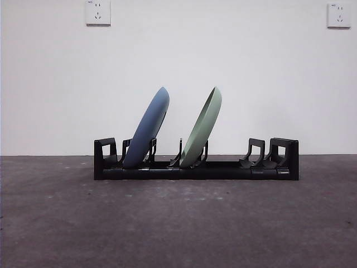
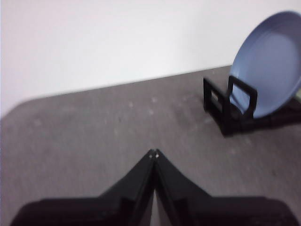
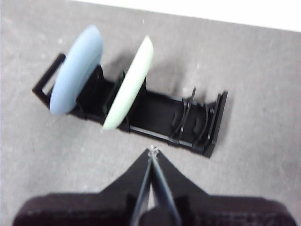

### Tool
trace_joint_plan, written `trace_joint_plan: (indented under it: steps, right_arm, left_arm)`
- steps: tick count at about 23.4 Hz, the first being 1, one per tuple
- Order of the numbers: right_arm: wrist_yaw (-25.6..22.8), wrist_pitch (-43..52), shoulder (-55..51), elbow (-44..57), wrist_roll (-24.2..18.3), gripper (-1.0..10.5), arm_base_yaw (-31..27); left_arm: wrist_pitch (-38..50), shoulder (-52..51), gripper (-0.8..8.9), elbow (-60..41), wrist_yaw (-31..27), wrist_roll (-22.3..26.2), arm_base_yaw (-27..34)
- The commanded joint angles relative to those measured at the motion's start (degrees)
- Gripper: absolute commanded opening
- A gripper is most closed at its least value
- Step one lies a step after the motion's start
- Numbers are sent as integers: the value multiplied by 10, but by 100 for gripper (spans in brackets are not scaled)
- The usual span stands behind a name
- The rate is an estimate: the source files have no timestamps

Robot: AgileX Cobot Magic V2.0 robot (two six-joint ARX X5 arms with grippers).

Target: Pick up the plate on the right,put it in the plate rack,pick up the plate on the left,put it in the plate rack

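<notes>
Rack: plate rack (image 1: 223,170) on the bench, long side facing front, nearest item.
Blue plate (image 1: 147,128): slotted near the rack's left end, leaning right.
Green plate (image 1: 202,128): slotted mid-rack, same lean, apart from blue.
Right gripper (image 3: 153,149): jaws pressed together, above bench beside rack.
Left gripper (image 2: 154,152): jaws pressed together, off the rack's blue-plate end.

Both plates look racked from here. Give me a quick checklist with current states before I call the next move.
1. Blue plate seated in the plate rack: ok, leaning between prongs.
2. Green plate seated: ok, in the slot beside it, leaning the same way.
3. Plates apart from each other: ok.
4. Left gripper free: ok, shut, holding nothing, away from the rack.
5. Right gripper free: ok, shut, above the bench in front of the rack.
6. Rack level on the table: ok.
</notes>
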State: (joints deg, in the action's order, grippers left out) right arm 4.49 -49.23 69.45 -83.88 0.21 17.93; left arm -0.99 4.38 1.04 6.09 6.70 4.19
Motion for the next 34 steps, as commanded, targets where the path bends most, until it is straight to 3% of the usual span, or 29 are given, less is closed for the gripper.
trace_joint_plan:
  steps: [1,6,18,23,26,31,34]
  right_arm:
    - [-1,5,2,2,2,2,0]
    - [-1,4,2,2,2,2,0]
    - [-1,4,2,2,0,2,0]
    - [-54,-5,-50,3,-87,2,-35]
    - [-19,12,-120,9,-83,2,-78]
    - [-15,132,-272,149,-83,2,-184]
    - [-16,215,-349,270,-79,2,-201]
  left_arm:
    - [-49,-22,-3,-6,-1,-18,1]
    - [-81,-42,-4,-6,7,-70,1]
    - [-81,-14,-4,-6,7,-69,1]
    - [-82,-5,-4,-6,7,-69,1]
    - [-82,-5,-4,-6,7,-69,1]
    - [-82,-5,-4,-6,7,-69,1]
    - [-81,-5,-3,-6,7,-69,1]
